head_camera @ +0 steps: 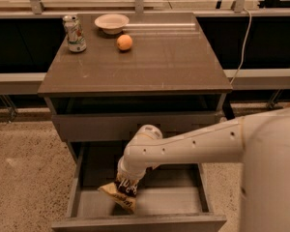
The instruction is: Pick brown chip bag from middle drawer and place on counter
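The middle drawer (pixel 135 222) stands pulled open at the bottom of the cabinet. My arm reaches down into it from the right. My gripper (pixel 128 179) is inside the drawer, shut on the top of the brown chip bag (pixel 119 194). The bag hangs upright and tilted below the gripper, with its lower corner close to the drawer floor. My wrist hides most of the fingers. The counter (pixel 154 66) is the glossy grey-brown top of the cabinet, above the gripper.
On the counter's back left stand a soda can (pixel 74 33), a small white bowl (pixel 111 22) and an orange fruit (pixel 124 42). The shallower drawer (pixel 135 125) above is slightly open and overhangs the middle drawer. My white arm body fills the lower right.
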`<state>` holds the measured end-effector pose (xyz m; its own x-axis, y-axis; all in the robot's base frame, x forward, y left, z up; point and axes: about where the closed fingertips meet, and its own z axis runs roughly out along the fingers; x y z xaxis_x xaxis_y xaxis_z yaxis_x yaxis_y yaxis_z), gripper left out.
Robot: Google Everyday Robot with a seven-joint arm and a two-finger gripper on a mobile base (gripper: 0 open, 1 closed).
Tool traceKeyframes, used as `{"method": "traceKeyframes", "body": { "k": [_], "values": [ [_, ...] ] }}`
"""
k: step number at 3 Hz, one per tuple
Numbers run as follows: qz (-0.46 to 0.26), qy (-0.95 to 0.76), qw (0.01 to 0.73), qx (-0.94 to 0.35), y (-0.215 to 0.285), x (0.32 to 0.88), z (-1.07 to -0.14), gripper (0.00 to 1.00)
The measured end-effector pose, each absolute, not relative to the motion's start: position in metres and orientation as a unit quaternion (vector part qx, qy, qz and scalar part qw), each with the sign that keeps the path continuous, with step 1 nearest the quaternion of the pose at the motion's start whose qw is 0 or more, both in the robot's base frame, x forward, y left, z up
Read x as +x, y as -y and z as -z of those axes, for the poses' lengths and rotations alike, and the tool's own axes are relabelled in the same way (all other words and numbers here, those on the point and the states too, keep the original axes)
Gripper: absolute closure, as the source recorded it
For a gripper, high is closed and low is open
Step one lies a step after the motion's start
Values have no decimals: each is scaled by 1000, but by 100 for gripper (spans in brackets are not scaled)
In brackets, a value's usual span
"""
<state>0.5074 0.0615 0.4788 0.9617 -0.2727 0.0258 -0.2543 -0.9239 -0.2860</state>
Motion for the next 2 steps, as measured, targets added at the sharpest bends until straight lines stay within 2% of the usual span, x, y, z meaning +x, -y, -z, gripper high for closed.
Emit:
{"method": "traceKeyframes", "body": {
  "k": [1, 2],
  "values": [
    [62, -123, 225, -965, -60, 494, -548, 100],
    [56, -131, 306, -941, -71, 483, -597, 100]
  ]
}}
